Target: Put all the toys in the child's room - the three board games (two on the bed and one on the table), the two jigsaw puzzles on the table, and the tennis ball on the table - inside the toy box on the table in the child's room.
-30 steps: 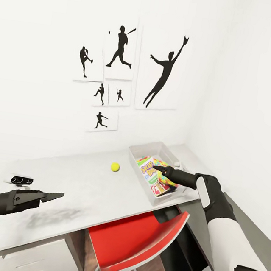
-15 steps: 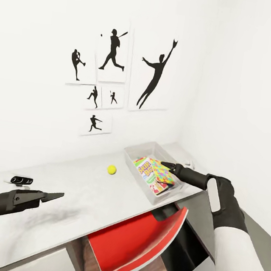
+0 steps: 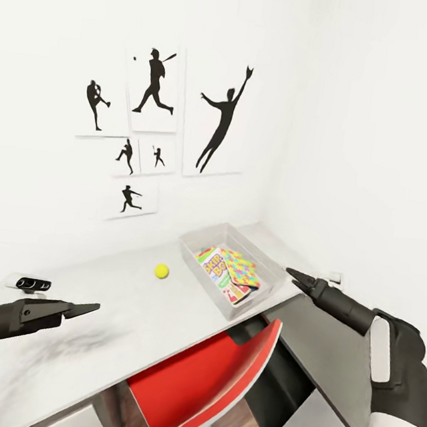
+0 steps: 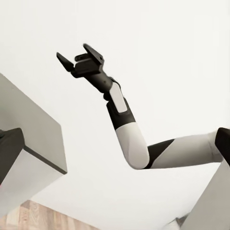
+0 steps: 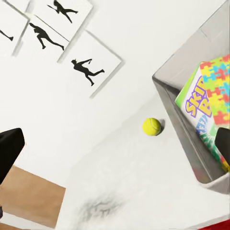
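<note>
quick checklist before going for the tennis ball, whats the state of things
1. Tennis ball out in the open on the table, beside the toy box, nothing on it: ok.
2. Right gripper empty and open, as the left wrist view shows: ok.
3. Right gripper clear of the toy box, off its far side from the ball: ok.
4. Left gripper empty, over the table: ok; open or shut: cannot tell.
5. SKIP-BO game and jigsaw puzzle already inside the toy box: ok.
6. All other toys boxed: cannot tell.
</note>
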Controlling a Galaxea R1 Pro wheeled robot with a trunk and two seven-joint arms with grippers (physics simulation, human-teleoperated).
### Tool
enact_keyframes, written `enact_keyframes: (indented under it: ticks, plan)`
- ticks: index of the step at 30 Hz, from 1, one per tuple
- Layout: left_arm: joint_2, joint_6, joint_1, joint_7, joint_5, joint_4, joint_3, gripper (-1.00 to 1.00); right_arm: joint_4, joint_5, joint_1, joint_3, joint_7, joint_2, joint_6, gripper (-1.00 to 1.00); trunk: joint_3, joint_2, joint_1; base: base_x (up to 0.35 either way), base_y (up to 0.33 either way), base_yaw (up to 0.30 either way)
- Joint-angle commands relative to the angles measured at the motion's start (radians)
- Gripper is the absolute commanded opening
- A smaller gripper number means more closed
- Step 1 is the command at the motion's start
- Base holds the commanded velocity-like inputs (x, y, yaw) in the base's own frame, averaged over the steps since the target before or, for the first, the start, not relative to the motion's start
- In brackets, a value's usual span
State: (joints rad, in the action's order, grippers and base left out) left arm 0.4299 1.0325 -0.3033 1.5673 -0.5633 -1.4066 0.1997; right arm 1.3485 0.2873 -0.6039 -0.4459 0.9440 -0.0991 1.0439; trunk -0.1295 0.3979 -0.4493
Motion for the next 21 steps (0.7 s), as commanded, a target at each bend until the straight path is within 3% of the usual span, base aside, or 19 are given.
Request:
enact_keyframes:
  ticks: [1,5,6,7,14,17,21]
  plan:
    - [0.001,0.011,0.0,0.004,0.001,0.0,0.001,1.0,0.01,-0.004,0.014,-0.015,0.03,-0.005,0.003,1.0,-0.001,0.002,-0.001,0.0,0.008,-0.222]
    - [0.0,0.011,0.0,0.004,0.001,0.002,0.005,1.0,0.055,-0.004,0.097,-0.08,0.16,-0.026,0.003,1.0,0.004,0.002,-0.001,0.0,0.005,-0.222]
    - [0.0,0.011,0.0,0.004,0.001,0.002,0.005,1.0,0.055,-0.004,0.097,-0.08,0.16,-0.026,0.003,1.0,0.005,0.002,-0.001,0.0,0.003,-0.222]
    - [0.0,0.011,0.0,0.004,0.002,0.003,0.006,1.0,0.069,-0.005,0.131,-0.107,0.216,-0.029,0.003,1.0,0.006,0.002,-0.001,0.0,0.002,-0.222]
    - [0.0,0.01,0.0,0.004,0.002,0.003,0.006,1.0,0.111,-0.005,0.255,-0.21,0.394,-0.034,0.003,1.0,0.015,0.002,-0.001,0.0,-0.004,-0.222]
    - [0.0,0.011,0.0,0.004,0.002,0.003,0.006,1.0,0.128,-0.004,0.329,-0.265,0.487,-0.031,-0.035,1.0,0.018,0.002,-0.001,0.0,-0.102,-0.222]
    - [0.0,0.011,0.0,0.004,0.002,0.003,0.006,1.0,0.136,-0.004,0.396,-0.304,0.559,-0.027,-0.09,1.0,0.023,0.002,-0.001,0.0,-0.214,-0.222]
